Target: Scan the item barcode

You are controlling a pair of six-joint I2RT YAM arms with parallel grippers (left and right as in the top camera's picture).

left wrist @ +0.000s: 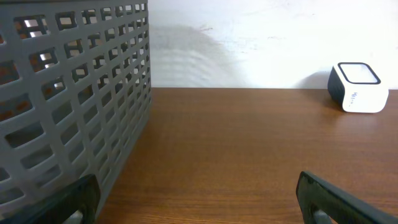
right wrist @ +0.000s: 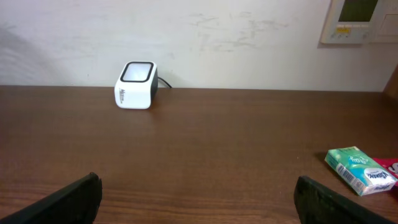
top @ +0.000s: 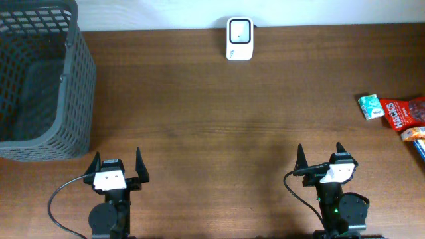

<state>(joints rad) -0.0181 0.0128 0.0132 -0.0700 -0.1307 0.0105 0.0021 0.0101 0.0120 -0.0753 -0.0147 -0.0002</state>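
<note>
Both arms sit low in the overhead view. The left gripper (top: 116,160) and the right gripper (top: 320,151) stand wide open and empty above the bare wooden tabletop (top: 212,126). The white barcode scanner (top: 240,38) stands at top centre. A green tissue packet (top: 370,107) and a red candy bag (top: 406,114) lie at the right edge. A grey mesh basket (top: 74,86) fills the upper left.

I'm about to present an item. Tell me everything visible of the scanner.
The scanner is a small white box, plastic by the look, with rounded corners and a dark-framed pale window on its upper face. It stands upright at the far edge of the table by the wall, a dark cable leaving its back; nothing else touches it.
</note>
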